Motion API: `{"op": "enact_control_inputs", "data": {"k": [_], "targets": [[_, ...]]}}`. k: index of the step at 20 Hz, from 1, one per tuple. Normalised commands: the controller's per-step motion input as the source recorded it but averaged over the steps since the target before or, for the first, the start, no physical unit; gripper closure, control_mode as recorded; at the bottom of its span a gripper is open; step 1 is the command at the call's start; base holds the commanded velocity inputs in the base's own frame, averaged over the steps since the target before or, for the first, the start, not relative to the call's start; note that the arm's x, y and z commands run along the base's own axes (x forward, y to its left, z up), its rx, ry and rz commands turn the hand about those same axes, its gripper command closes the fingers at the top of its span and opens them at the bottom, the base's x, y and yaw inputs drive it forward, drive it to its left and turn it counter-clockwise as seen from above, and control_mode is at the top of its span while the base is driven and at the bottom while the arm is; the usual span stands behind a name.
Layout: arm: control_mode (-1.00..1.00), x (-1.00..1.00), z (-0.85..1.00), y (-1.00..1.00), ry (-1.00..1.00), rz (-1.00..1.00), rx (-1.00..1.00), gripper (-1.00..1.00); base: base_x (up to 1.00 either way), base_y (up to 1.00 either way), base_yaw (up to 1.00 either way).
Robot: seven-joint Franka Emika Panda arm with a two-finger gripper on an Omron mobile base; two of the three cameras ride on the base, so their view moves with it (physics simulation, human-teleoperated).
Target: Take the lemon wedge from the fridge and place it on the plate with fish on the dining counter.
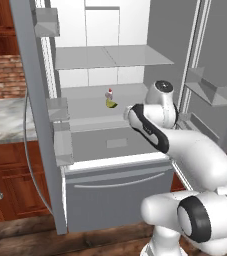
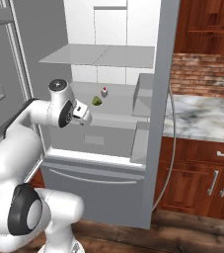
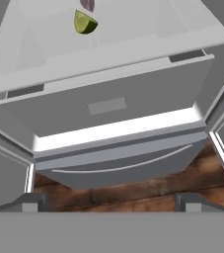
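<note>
You are facing the open fridge [image 1: 110,180], both doors swung wide, its white shelves in front of you. The lemon wedge [image 1: 111,104] lies on the middle shelf, towards the far side, touching or just beside a tiny white bottle [image 1: 109,93] with a red cap that stands right behind it. In the hand view the lemon wedge [image 3: 84,22] sits near the top edge, cut face partly towards the camera.

Your tool [image 2: 85,116] hangs in front of that shelf, near its front edge and still well short of the wedge. Its fingertips [image 3: 32,203] stand wide apart with nothing between them.

Expect the wedge to be very light, slightly soft and probably slick on its cut faces, so it could squirt out or roll. A likely good hold is across the two flat cut sides, low and centred, closing gently. Approach from the near side, keeping clear of the bottle, which looks easy to tip.
</note>
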Motion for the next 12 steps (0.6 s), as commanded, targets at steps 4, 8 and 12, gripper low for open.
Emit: {"op": "enact_control_inputs", "data": {"k": [4, 8, 12], "targets": [[-1.0, 0.5, 0.0, 0.0, 0.0, 0.0, 0.0, -1.0, 0.0, 0.0, 0.0], [-1.0, 0.52, 0.0, 0.0, 0.0, 0.0, 0.0, -1.0, 0.0, 0.0, 0.0], [-1.0, 0.03, 0.0, 0.05, 0.0, 0.0, 0.0, -1.0, 0.0, 0.0, 0.0]]}}
